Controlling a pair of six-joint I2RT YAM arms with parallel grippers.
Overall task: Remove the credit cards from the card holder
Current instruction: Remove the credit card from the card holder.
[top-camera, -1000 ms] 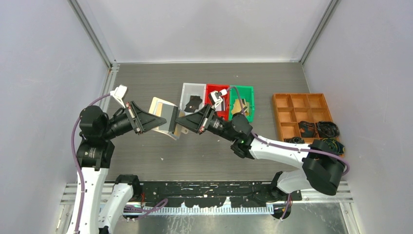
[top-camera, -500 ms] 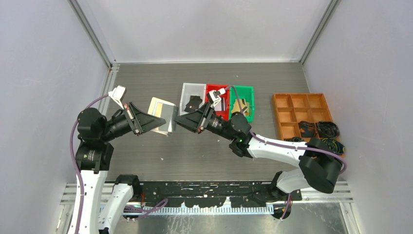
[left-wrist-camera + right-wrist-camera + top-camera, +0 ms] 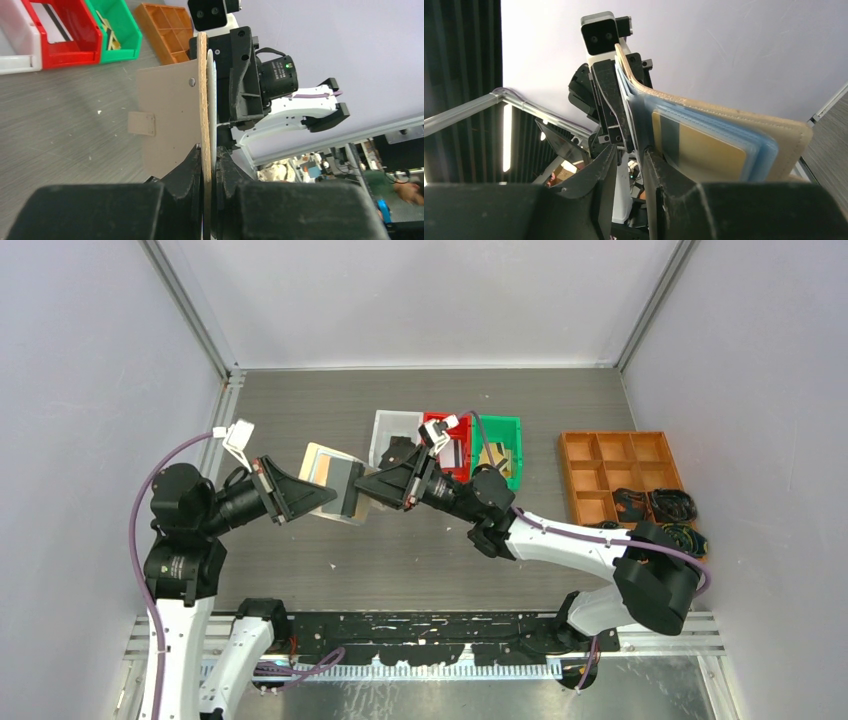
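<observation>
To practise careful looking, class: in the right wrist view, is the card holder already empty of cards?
No, a gold card shows through the clear sleeves inside the card holder.

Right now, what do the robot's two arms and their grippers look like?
The left arm and right arm have white links and black joints, and a purple cable runs along each. The left gripper and right gripper are black, with wedge-shaped fingers and a small white camera on the wrist. A green light glows on the right arm.
</observation>
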